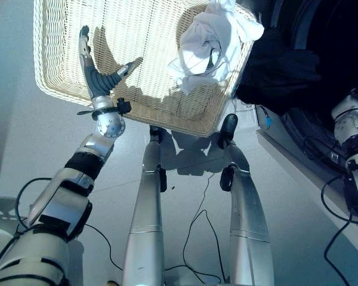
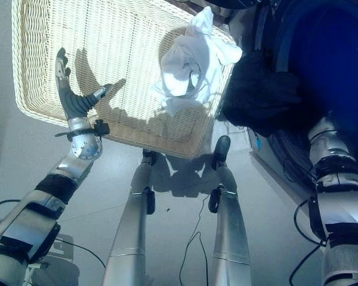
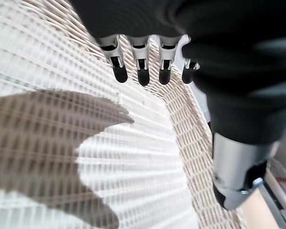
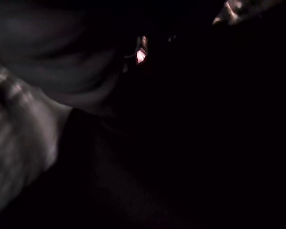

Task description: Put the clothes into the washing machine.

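— How far am I with the clothes?

— I judge about half. A dark garment [image 2: 259,95] hangs at the washing machine's opening [image 2: 322,65], just past the basket's [image 1: 77,83] right edge. My right arm reaches in there; whether that hand grips anything, I cannot tell. The white garment [image 1: 212,42] lies in the basket's far right corner.

— And room to move?

— My left hand [image 1: 98,74], fingers straight and holding nothing, hovers by the near left rim. The basket's middle is free.
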{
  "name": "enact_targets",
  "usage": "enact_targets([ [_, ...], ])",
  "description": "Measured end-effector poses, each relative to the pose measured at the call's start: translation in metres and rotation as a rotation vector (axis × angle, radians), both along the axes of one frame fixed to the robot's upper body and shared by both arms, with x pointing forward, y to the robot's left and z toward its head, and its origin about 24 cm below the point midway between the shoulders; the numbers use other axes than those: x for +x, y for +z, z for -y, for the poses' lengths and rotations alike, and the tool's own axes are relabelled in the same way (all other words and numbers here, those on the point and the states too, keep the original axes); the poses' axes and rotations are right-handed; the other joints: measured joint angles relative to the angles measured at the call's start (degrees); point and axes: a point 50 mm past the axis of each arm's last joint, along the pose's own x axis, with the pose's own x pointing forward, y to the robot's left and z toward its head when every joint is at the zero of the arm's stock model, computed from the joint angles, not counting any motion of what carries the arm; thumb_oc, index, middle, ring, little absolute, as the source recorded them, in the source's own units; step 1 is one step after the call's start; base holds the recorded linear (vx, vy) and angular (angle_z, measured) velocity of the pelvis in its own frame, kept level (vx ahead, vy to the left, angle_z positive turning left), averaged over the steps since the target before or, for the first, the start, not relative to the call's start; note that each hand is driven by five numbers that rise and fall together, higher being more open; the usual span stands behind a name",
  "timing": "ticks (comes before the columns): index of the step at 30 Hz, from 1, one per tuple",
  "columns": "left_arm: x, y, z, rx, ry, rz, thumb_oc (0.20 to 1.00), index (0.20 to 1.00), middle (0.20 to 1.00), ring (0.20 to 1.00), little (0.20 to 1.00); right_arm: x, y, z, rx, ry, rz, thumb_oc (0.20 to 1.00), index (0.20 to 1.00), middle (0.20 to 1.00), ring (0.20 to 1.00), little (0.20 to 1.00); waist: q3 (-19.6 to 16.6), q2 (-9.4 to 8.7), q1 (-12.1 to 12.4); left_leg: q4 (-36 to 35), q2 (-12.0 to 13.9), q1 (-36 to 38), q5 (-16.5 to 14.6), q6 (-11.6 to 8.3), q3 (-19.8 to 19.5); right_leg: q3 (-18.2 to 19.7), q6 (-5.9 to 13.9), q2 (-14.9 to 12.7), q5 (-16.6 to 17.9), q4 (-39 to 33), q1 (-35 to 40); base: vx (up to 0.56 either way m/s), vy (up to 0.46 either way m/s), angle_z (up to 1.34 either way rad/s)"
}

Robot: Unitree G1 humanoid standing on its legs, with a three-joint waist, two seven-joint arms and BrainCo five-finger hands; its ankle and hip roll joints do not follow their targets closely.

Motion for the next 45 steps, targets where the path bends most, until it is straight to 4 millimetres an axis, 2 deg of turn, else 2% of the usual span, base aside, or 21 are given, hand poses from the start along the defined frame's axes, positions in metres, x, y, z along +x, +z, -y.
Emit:
enact_targets([
  [4, -0.005, 0.009, -0.021, -0.013, 0.043, 0.007, 1.000, 1.000, 1.000, 1.000, 1.000, -0.004, 0.004, 0.004, 0.137, 0.004, 0.207, 0.200, 0.200, 0.200, 0.200, 0.200, 0.11, -0.23, -0.31, 1.01, -0.21, -0.10, -0.57, 0.60, 0.12, 0.07, 0.41, -0.12, 0.98, -1.49, 1.06, 0.00, -0.004, -0.01],
  [8, -0.007, 0.013, -0.035, -0.016, 0.054, -0.004, 1.000, 1.000, 1.000, 1.000, 1.000, -0.008, 0.009, 0.007, 0.194, -0.005, 0.340, 0.200, 0.200, 0.200, 0.200, 0.200, 0.19, -0.38, -0.45, 1.87, -0.52, 0.05, -0.92, 0.87, 0.15, 0.15, 0.71, -0.40, 1.25, -1.73, 1.79, 0.00, 0.000, 0.00],
  [13, -0.006, 0.015, -0.036, -0.017, 0.024, -0.024, 1.000, 1.000, 1.000, 1.000, 1.000, -0.008, 0.014, 0.006, 0.223, 0.002, 0.424, 0.200, 0.200, 0.200, 0.200, 0.200, 0.20, -0.40, -0.42, 2.06, -0.63, 0.51, -0.87, 1.01, 0.10, 0.14, 0.87, -0.42, 2.08, -2.82, 2.97, 0.00, 0.000, 0.00],
  [17, -0.005, 0.012, -0.038, -0.006, 0.017, -0.039, 1.000, 1.000, 1.000, 1.000, 1.000, -0.007, 0.012, 0.008, 0.259, 0.003, 0.426, 0.200, 0.200, 0.200, 0.200, 0.200, 0.21, -0.41, -0.41, 2.23, -0.62, 0.65, -0.90, 1.06, 0.06, 0.05, 0.92, -0.41, 2.25, -3.07, 3.39, 0.00, 0.000, 0.00],
  [18, -0.005, 0.011, -0.039, -0.003, 0.018, -0.046, 1.000, 1.000, 1.000, 1.000, 1.000, -0.007, 0.011, 0.008, 0.262, 0.000, 0.411, 0.567, 0.567, 0.567, 0.567, 0.567, 0.20, -0.41, -0.40, 2.25, -0.64, 0.67, -0.90, 1.07, 0.02, 0.03, 0.94, -0.42, 2.27, -3.16, 3.51, 0.00, 0.000, 0.00],
  [19, -0.005, 0.011, -0.039, -0.003, 0.018, -0.046, 1.000, 1.000, 1.000, 1.000, 1.000, -0.007, 0.011, 0.008, 0.262, 0.000, 0.411, 0.567, 0.567, 0.567, 0.567, 0.567, 0.20, -0.41, -0.40, 2.25, -0.64, 0.67, -0.90, 1.07, 0.02, 0.03, 0.94, -0.42, 2.27, -3.16, 3.51, 0.00, 0.000, 0.00],
  [20, -0.004, 0.010, -0.040, -0.003, 0.020, -0.051, 1.000, 1.000, 1.000, 1.000, 1.000, -0.005, 0.008, 0.008, 0.239, 0.010, 0.340, 1.000, 1.000, 1.000, 1.000, 1.000, 0.20, -0.41, -0.40, 2.25, -0.69, 0.68, -0.90, 1.07, 0.00, 0.01, 0.98, -0.48, 2.30, -3.20, 3.55, 0.00, 0.000, 0.00],
  [23, -0.004, 0.010, -0.040, -0.003, 0.020, -0.051, 1.000, 1.000, 1.000, 1.000, 1.000, -0.005, 0.008, 0.008, 0.239, 0.010, 0.340, 1.000, 1.000, 1.000, 1.000, 1.000, 0.20, -0.41, -0.40, 2.25, -0.69, 0.68, -0.90, 1.07, 0.00, 0.01, 0.98, -0.48, 2.30, -3.20, 3.55, 0.00, 0.000, 0.00],
  [26, -0.004, 0.012, -0.039, 0.000, 0.017, -0.049, 1.000, 1.000, 1.000, 1.000, 1.000, 0.001, 0.001, 0.007, 0.171, 0.065, 0.176, 1.000, 1.000, 1.000, 1.000, 1.000, 0.20, -0.41, -0.38, 2.79, -1.01, 0.74, -1.16, 1.43, 0.03, 0.03, 1.22, -0.73, 2.43, -3.39, 4.06, 0.00, 0.000, 0.00],
  [27, -0.002, 0.013, -0.035, 0.014, 0.010, -0.055, 1.000, 1.000, 1.000, 1.000, 1.000, 0.007, 0.005, 0.002, -0.068, 0.065, -0.155, 1.000, 1.000, 1.000, 1.000, 1.000, 0.18, -0.36, -0.58, 2.85, -1.15, 0.77, -1.13, 1.47, 0.03, 0.02, 1.36, -0.87, 2.53, -3.46, 4.21, 0.00, 0.000, 0.00],
  [28, -0.001, 0.015, -0.032, 0.017, 0.001, -0.050, 1.000, 1.000, 1.000, 1.000, 1.000, 0.008, 0.012, 0.001, -0.182, 0.068, -0.240, 1.000, 1.000, 1.000, 1.000, 1.000, 0.18, -0.37, -0.77, 2.86, -1.21, 0.75, -1.10, 1.55, 0.00, 0.03, 1.39, -0.90, 2.55, -3.45, 4.21, 0.00, 0.000, 0.00],
  [31, -0.001, 0.017, -0.028, 0.005, -0.007, -0.037, 1.000, 1.000, 1.000, 1.000, 1.000, 0.019, 0.048, -0.027, -0.574, 0.097, -0.394, 1.000, 1.000, 1.000, 1.000, 1.000, 0.17, -0.34, -2.14, 2.64, -1.34, 0.68, -1.15, 1.82, 0.05, 0.04, 1.75, -1.02, 2.39, -3.60, 4.02, -0.01, 0.037, 0.00],
  [33, -0.001, 0.017, -0.028, 0.001, -0.007, -0.035, 1.000, 1.000, 1.000, 1.000, 1.000, 0.022, 0.056, -0.037, -0.676, 0.113, -0.420, 1.000, 1.000, 1.000, 1.000, 1.000, 0.17, -0.34, -2.72, 2.26, -1.33, 0.66, -1.14, 1.95, 0.13, 0.11, 1.73, -1.02, 2.40, -3.62, 3.71, -0.01, 0.041, -0.02],
  [35, -0.002, 0.016, -0.027, -0.015, -0.001, -0.031, 1.000, 1.000, 1.000, 1.000, 1.000, 0.023, 0.074, -0.058, -0.832, 0.134, -0.413, 1.000, 1.000, 1.000, 1.000, 1.000, 0.16, -0.34, -3.52, 1.51, -1.28, 0.39, -0.99, 1.70, 0.11, 0.14, 1.59, -0.94, 2.31, -3.52, 2.87, -0.01, 0.053, -0.02],
  [39, 0.000, 0.013, -0.016, -0.033, -0.023, -0.024, 1.000, 1.000, 1.000, 1.000, 1.000, 0.025, 0.075, -0.066, -0.952, 0.120, -0.482, 1.000, 1.000, 1.000, 1.000, 1.000, 0.15, -0.32, -3.39, 1.16, -1.08, -0.16, -0.85, 1.38, 0.34, 0.18, 1.17, -0.82, 2.39, -3.44, 1.92, 0.00, 0.006, -0.01],
  [45, 0.002, 0.011, -0.006, -0.046, -0.032, -0.011, 1.000, 1.000, 1.000, 1.000, 1.000, 0.028, 0.055, -0.075, -1.136, 0.115, -0.618, 1.000, 1.000, 1.000, 1.000, 1.000, 0.14, -0.31, -3.42, 0.77, -1.00, -0.15, -0.96, 1.21, 0.31, 0.10, 1.13, -0.81, 1.59, -3.27, 1.70, 0.00, 0.000, 0.00],
])
